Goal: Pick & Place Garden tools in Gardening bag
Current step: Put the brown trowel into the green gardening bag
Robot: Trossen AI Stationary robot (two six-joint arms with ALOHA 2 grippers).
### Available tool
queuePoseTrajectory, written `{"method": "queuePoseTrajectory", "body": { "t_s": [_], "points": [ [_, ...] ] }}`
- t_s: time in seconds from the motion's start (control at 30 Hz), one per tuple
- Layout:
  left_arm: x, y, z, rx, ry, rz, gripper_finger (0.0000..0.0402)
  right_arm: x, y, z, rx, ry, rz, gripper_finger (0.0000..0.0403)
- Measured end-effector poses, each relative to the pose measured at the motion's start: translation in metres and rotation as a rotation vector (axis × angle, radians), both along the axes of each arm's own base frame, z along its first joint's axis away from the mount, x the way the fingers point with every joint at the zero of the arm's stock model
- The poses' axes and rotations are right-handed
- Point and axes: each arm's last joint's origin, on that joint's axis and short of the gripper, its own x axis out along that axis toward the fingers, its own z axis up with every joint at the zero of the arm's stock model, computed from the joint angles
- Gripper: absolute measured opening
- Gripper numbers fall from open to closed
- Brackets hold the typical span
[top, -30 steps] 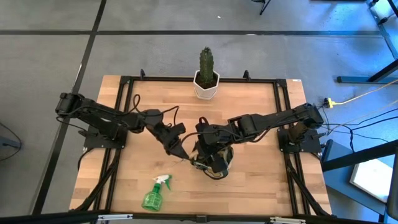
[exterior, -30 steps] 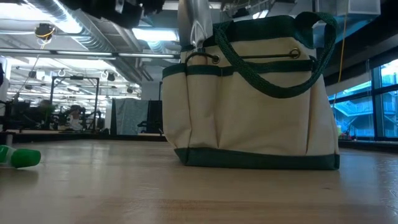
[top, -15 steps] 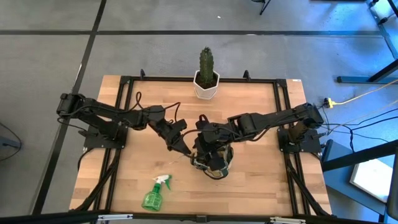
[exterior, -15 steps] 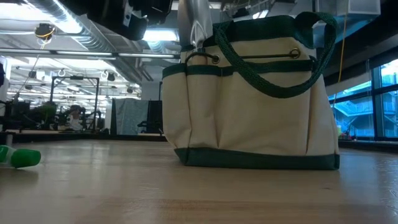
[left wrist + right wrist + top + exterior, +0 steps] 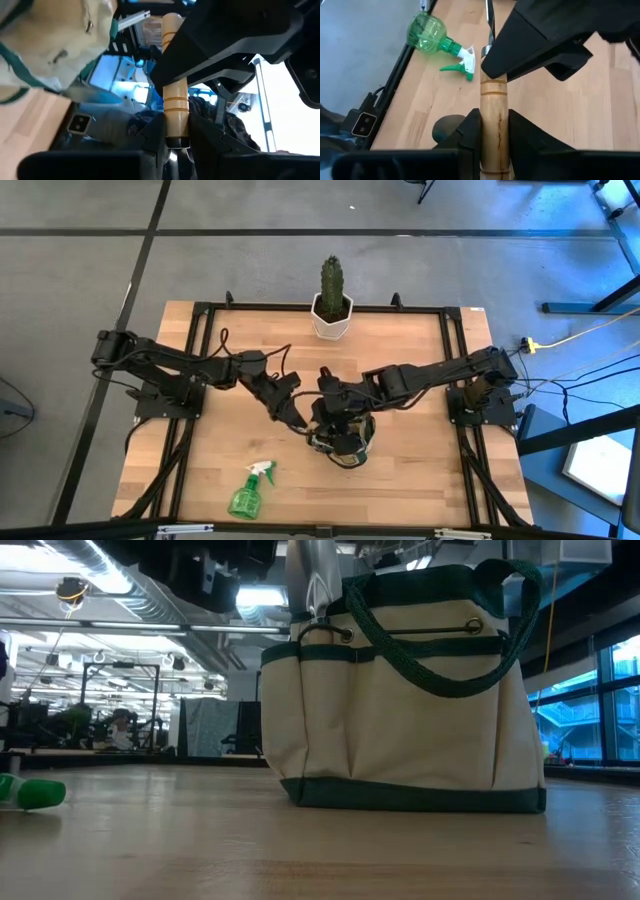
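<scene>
Green translucent spray bottle lying on wooden surface, left-front of tan-and-green fabric bag. Left gripper clamped on wooden-handled tool just left of bag; right gripper above bag pinching same handle. Tip: firm right hold before left lets go, else it drops.

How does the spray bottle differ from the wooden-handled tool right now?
The spray bottle lies on its side, untouched, on the table; the wooden-handled tool is clamped by the left gripper and right gripper. The bottle is translucent green; the tool's handle is pale grooved wood. Both are small hand tools.
</scene>
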Motion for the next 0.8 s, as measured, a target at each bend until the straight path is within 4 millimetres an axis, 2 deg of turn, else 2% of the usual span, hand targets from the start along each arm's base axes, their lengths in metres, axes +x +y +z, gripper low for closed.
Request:
{"method": "queuePoseTrajectory", "body": {
  "t_s": [0.17, 0.4, 0.53, 0.63, 0.8],
  "points": [
    [0.0, 0.006, 0.003, 0.095, -0.077, 0.079, 0.0097, -0.001, -0.001, 0.0, 0.028, 0.013, -0.051, 0.0069],
    [-0.003, 0.036, 0.021, 0.225, -0.245, 0.329, 0.0123, 0.001, 0.002, -0.002, 0.118, 0.042, -0.072, 0.0069],
    [-0.019, 0.059, 0.04, 0.317, -0.337, 0.503, 0.0125, 0.0, 0.006, -0.002, 0.141, 0.044, -0.087, 0.0069],
    [-0.03, 0.068, 0.048, 0.366, -0.349, 0.539, 0.0126, -0.003, 0.01, 0.002, 0.159, 0.039, -0.093, 0.0069],
    [-0.051, 0.072, 0.052, 0.464, -0.277, 0.554, 0.0126, -0.015, 0.007, 0.027, 0.168, -0.063, -0.157, 0.0069]
  ]
}}
